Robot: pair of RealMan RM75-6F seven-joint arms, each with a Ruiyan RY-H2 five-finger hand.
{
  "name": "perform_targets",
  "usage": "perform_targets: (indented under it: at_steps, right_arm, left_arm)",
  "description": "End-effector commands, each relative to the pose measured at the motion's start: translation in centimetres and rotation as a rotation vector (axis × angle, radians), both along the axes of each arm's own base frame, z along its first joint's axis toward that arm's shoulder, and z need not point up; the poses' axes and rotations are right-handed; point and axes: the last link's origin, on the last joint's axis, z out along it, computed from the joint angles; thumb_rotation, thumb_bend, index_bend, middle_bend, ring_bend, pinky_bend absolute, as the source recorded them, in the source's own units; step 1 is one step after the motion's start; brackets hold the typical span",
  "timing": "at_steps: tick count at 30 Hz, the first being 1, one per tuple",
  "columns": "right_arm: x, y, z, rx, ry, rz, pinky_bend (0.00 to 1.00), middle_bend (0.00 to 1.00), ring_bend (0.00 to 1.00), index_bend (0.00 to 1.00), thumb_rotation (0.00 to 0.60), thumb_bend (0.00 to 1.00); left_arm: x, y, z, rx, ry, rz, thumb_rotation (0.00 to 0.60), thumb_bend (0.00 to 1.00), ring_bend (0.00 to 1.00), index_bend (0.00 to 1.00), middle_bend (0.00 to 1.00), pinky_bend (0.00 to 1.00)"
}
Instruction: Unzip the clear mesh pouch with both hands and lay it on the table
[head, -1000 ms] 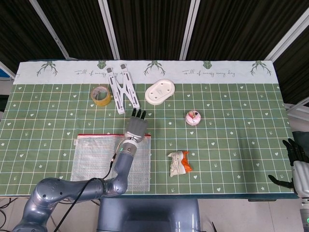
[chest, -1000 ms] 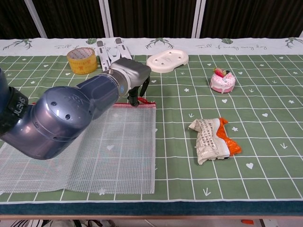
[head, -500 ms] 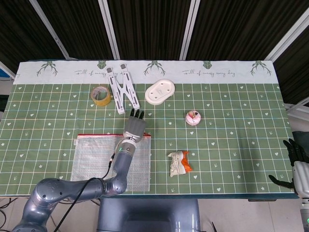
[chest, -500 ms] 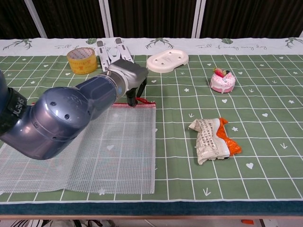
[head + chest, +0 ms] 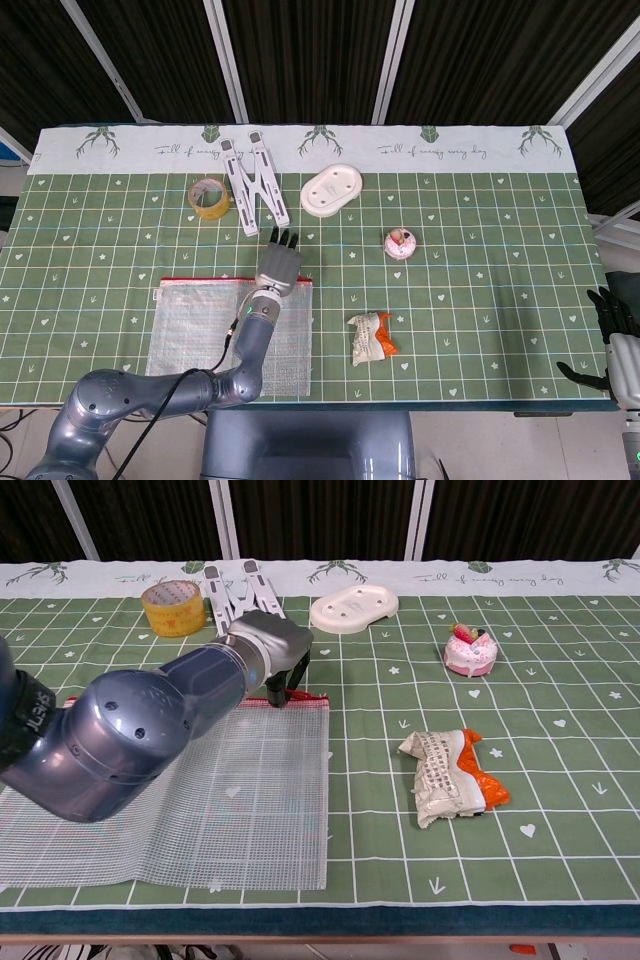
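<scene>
Clear mesh pouch (image 5: 200,790): translucent white netting with a red zip edge, lying flat on the green gridded tablecloth (image 5: 480,230) at the near-left of the table, partly under the left forearm.
Left hand (image 5: 281,259): poised over the pouch's far right corner, by the end of the red zip; in the chest view its dark fingertips (image 5: 285,685) point down at that corner, seemingly pinching the zip pull, though the contact itself is hidden.
Right hand (image 5: 612,345): at the table's far right edge, off the cloth, fingers apart and holding nothing; seen only in the head view.
Crumpled wrapper (image 5: 450,777): white and orange, lying right of the pouch, well apart from it.
Small pink cake (image 5: 470,650): beyond the wrapper, toward the right.
White oval dish (image 5: 353,607): at the back centre.
Yellow tape roll (image 5: 173,607): back left, just beside a white folding stand (image 5: 252,180).
</scene>
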Motion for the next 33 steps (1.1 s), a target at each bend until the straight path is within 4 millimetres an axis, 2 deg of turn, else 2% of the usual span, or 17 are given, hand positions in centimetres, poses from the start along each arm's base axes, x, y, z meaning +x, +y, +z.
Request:
perform_targets:
  at_steps: [1,8,14,21,33]
  right_arm:
    - [0.0,0.0,0.0,0.0,-0.001,-0.001,0.21,0.0,0.0,0.0,0.6,0.2]
    - [0.0,0.0,-0.1,0.004,-0.002,-0.001,0.21,0.0,0.0,0.0,0.6,0.2]
    - [0.1,0.1,-0.2,0.008,-0.006,0.0,0.21,0.0,0.0,0.0,0.6,0.2]
    - [0.6,0.0,-0.2,0.007,-0.03,-0.005,0.21,0.0,0.0,0.0,0.6,0.2]
    - [2.3,-1.0,-0.4,0.047,-0.102,-0.052,0.21,0.0,0.0,0.0,0.6,0.2]
  left_arm:
    - [0.0,0.0,0.0,-0.001,-0.003,0.0,0.6,0.41,0.0,0.56,0.11,0.0]
    - [0.2,0.1,0.4,0.005,-0.01,-0.011,0.6,0.42,0.0,0.57,0.12,0.0]
    - [1.2,0.3,1.7,0.026,-0.04,-0.036,0.6,0.42,0.0,0.57,0.12,0.0]
    - [3.9,0.5,4.5,0.058,-0.105,-0.089,0.6,0.42,0.0,0.57,0.13,0.0]
    - [9.8,-0.3,8.9,0.078,-0.217,-0.208,0.6,0.42,0.0,0.58,0.13,0.0]
